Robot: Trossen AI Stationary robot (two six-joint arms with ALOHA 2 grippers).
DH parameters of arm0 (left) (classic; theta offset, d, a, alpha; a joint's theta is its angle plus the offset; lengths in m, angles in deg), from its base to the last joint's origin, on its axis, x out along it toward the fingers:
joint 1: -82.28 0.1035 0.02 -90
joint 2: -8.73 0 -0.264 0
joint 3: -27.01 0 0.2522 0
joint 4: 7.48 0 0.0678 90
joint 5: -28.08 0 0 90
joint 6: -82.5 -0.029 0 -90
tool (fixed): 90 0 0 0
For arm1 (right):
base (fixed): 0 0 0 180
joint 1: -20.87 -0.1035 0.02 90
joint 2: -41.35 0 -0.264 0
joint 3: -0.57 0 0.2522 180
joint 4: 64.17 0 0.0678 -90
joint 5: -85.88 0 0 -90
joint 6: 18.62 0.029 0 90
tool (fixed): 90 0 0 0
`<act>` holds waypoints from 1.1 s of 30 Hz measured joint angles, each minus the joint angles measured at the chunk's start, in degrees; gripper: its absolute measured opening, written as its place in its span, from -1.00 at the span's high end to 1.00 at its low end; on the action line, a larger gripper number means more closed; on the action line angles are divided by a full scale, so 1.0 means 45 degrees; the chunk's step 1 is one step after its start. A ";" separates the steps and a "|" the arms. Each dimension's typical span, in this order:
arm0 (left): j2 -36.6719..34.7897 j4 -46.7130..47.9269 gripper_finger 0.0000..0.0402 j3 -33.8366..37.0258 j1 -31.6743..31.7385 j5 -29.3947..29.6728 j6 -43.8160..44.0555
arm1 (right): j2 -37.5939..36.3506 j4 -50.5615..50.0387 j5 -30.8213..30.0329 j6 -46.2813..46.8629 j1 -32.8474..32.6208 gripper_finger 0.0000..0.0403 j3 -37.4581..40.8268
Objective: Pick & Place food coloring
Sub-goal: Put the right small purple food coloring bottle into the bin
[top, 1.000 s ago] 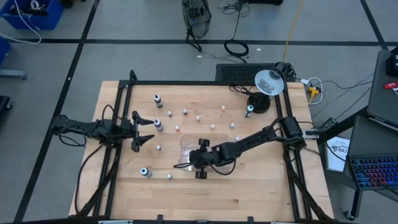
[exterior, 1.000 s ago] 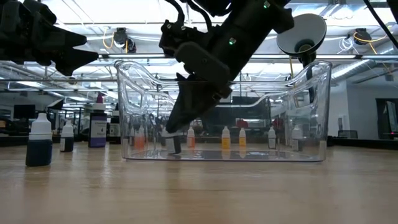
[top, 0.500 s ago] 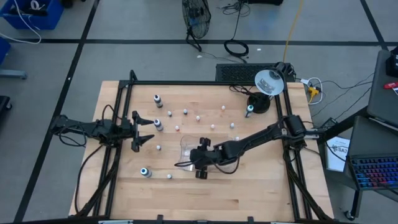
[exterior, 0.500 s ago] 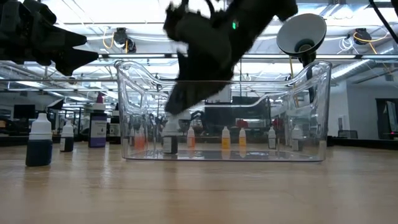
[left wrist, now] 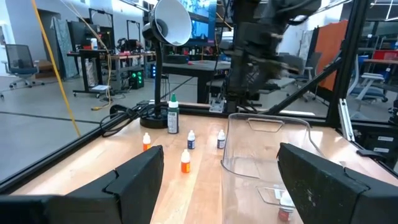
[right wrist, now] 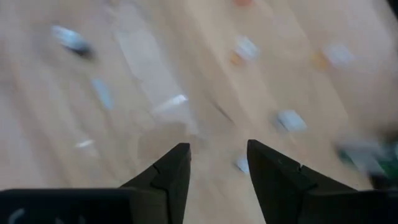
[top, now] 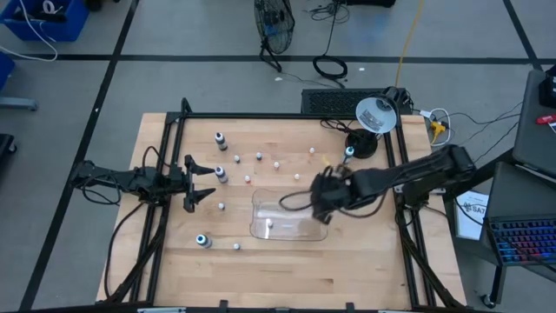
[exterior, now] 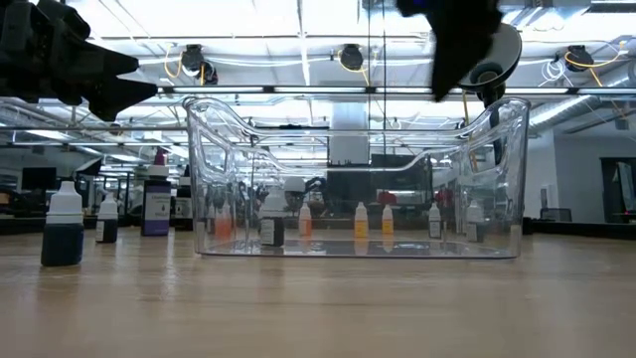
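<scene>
The food coloring is a scatter of tiny bottles on the wooden table. Dark ones stand at the left, near left and by the lamp; small pale ones dot the far half. One small bottle stands on its base inside the clear tray. My right gripper hovers open and blurred above the tray's right end, nothing between its fingers. My left gripper waits open at the table's left, level, above the table.
A desk lamp on a dark base stands at the far right corner with cables beside it. A black frame rail runs along the table's far edge. Bare wood lies between the tray and the near edge.
My right gripper has let go of the small bottle inside the tray, then risen fast and swung toward the table's right and far side, rolling as it went. The bottle stays standing on the tray's floor near its left end.
</scene>
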 joint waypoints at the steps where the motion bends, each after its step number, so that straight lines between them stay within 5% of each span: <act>1: -0.0005 0.0000 -0.54 0.0000 0.0000 0.0000 0.0000 | -0.0168 -0.0431 0.0004 0.0282 0.0130 0.24 0.0127; 9: -0.0004 0.0000 -0.54 0.0000 -0.0004 0.0000 0.0000 | -0.0491 -0.0565 0.0148 0.0604 0.1311 0.17 0.2553; 19: 0.0000 0.0000 -0.54 0.0000 -0.0005 0.0000 0.0000 | -0.0512 0.4279 0.2441 -0.0663 0.2761 0.16 0.5772; 33: -0.0005 0.0005 -0.54 0.0000 0.0000 0.0000 0.0000 | -0.0493 0.5051 0.2765 -0.0871 0.3126 0.17 0.6263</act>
